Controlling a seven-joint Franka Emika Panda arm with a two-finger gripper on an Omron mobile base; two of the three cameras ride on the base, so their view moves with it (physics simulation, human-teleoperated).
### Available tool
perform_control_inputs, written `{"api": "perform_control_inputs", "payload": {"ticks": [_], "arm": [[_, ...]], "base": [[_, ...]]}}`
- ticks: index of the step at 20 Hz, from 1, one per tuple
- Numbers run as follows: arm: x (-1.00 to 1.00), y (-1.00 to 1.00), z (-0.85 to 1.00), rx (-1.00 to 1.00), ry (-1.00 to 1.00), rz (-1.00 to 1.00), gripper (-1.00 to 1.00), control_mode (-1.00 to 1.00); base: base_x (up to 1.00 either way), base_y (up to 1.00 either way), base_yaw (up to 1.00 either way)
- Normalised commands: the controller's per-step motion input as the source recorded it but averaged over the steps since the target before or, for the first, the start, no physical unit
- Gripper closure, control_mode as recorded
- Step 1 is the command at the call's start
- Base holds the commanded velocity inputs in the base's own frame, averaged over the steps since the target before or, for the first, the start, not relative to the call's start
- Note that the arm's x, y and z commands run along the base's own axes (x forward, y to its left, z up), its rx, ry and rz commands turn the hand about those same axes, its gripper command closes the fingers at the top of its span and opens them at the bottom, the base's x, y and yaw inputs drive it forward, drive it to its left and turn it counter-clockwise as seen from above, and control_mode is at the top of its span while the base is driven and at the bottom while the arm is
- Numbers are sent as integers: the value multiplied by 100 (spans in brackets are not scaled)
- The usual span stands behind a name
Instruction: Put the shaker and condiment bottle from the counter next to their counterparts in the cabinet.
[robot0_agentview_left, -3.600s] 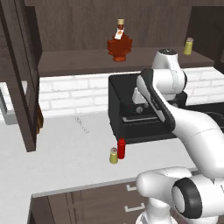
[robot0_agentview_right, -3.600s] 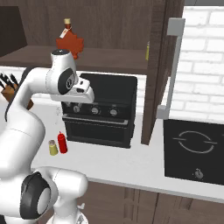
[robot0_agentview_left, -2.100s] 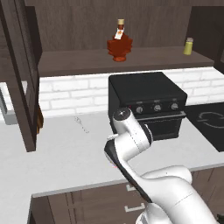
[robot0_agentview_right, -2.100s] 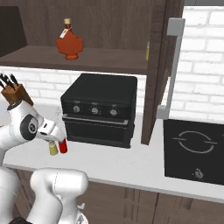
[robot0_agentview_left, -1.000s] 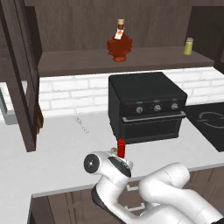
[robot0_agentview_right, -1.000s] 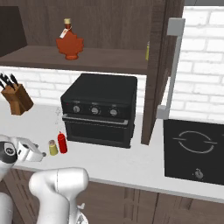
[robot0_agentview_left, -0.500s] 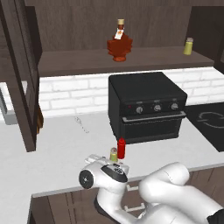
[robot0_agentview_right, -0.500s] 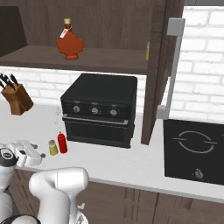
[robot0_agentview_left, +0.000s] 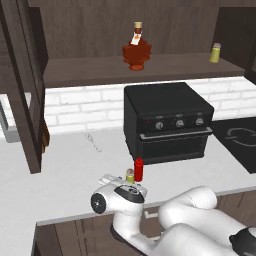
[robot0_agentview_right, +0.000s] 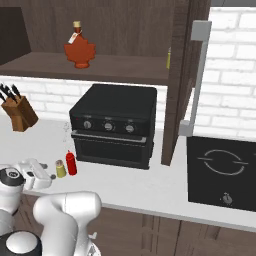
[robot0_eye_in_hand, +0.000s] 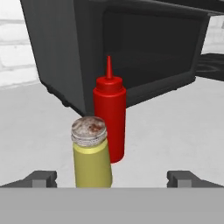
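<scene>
1. No readable text, brand or number anywhere.
2. Amber-red leaf-shaped glass bottle with cork stopper (robot0_agentview_left: 136, 52), upper centre of the left base view: small pale tag at its neck, too small to read.
3. Black countertop oven (robot0_agentview_left: 168, 121), centre: three knobs, no legible markings.

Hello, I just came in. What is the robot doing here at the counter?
The robot arm has lowered its open gripper to the counter, level with the yellow-green shaker that stands in front of the red condiment bottle near the black oven. Nothing is held yet. In the cabinet above, the maple-leaf bottle and the twin shaker stand on the shelf.
</scene>
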Motion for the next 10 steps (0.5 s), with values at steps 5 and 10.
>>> {"api": "perform_control_inputs", "payload": {"ticks": [5,10], "arm": [[34,0,0,0,0,-3,-100,-100],[13,0,-6,-2,0,-2,-100,-100]], "base": [[0,0,0],[0,0,0]]}}
